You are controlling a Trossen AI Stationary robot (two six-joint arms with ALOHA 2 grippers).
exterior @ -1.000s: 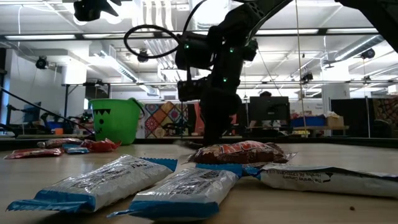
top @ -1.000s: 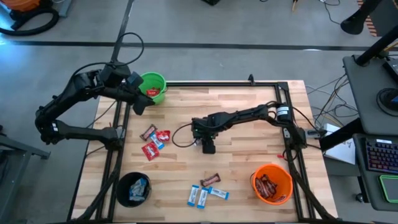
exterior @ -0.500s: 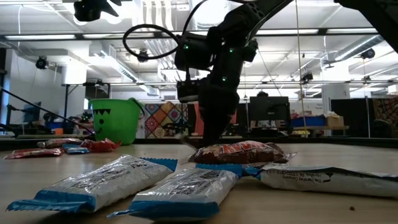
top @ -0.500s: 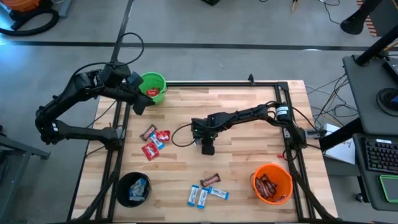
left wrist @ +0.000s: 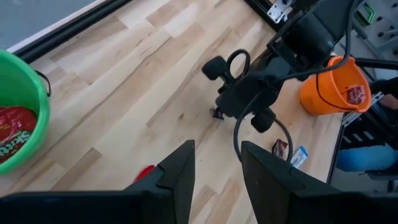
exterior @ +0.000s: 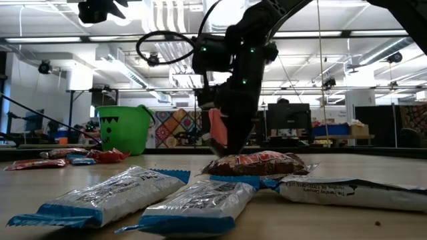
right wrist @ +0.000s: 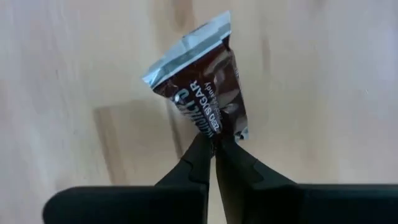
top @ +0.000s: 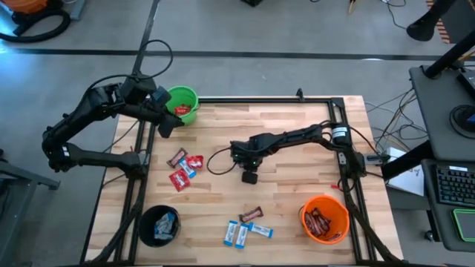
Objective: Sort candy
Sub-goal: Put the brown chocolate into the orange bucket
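- While the left gripper [top: 166,126] hangs by the table's left edge just beside the green bucket [top: 182,104], its fingers [left wrist: 177,176] stand apart with nothing between them.
- The right gripper [top: 250,176] is over the middle of the wooden table [top: 282,130], its fingers [right wrist: 199,158] pinched tight on one end of a dark brown bar [right wrist: 205,102]; in the low view the gripper is still low, close to the tabletop.
- The green bucket sits at the far left corner with red packets [left wrist: 12,134] inside.
- A small cluster of red packets [top: 179,179], with a blue-and-white one and a brown one among them, lies near the left side of the table.
- The black bucket [top: 159,225] at the near left corner holds blue-and-white packets.
- The orange bucket [top: 324,219] at the near right corner holds dark brown bars.
- Between those two buckets lie three blue-and-white packets [top: 237,234] and another brown bar [top: 251,215], close together; in the low view this bar [exterior: 257,163] lies just behind the packets.
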